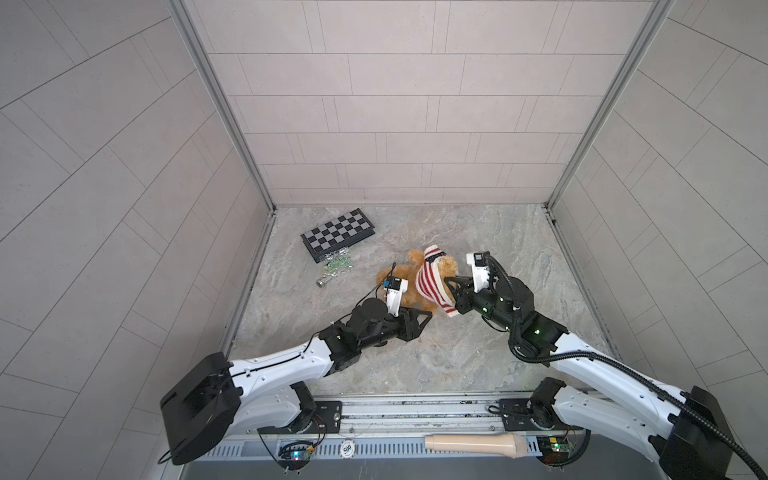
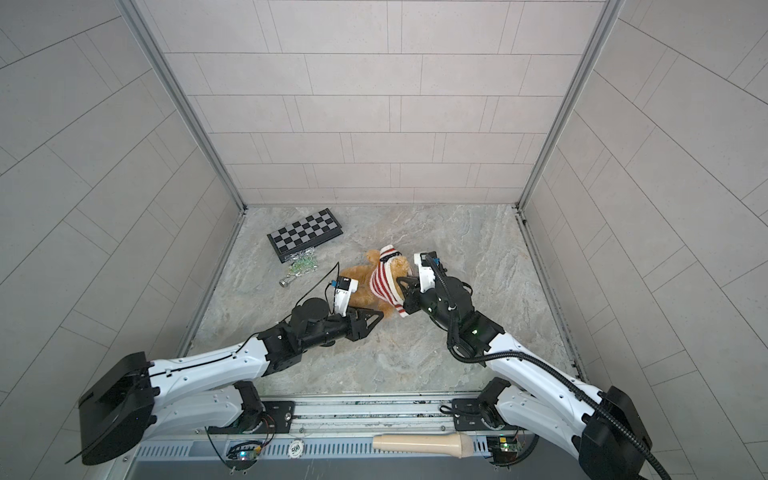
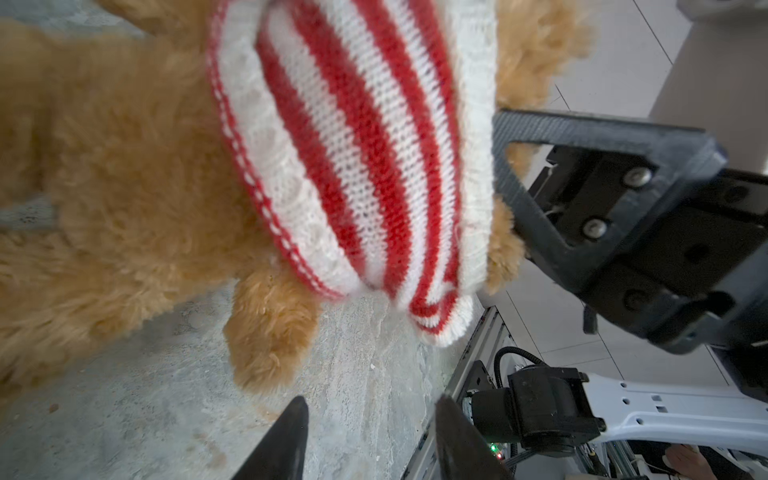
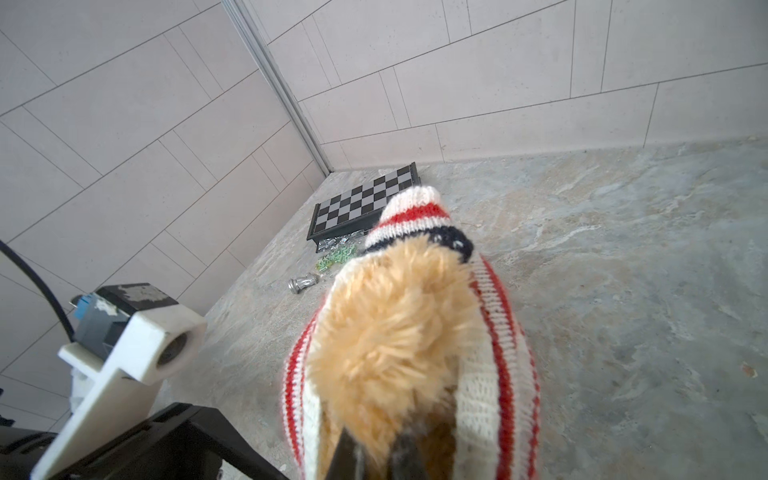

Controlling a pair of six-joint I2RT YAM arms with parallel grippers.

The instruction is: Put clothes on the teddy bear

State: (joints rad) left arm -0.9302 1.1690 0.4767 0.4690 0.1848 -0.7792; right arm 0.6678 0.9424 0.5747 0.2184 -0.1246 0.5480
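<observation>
Right gripper is pinching shut on bear fur inside the sweater at mid-table, tips buried from both top views, while the left gripper is hanging half-open and empty, just left of the bear.

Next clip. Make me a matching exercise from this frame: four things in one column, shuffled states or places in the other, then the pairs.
1. left gripper
2. right gripper
3. striped sweater
4. chessboard

A. lies near the table's far left corner
B. shut on the teddy bear, pinching its fur
C. open, nothing between the fingers
D. pulled partly over the bear

Pairs: 1-C, 2-B, 3-D, 4-A
</observation>
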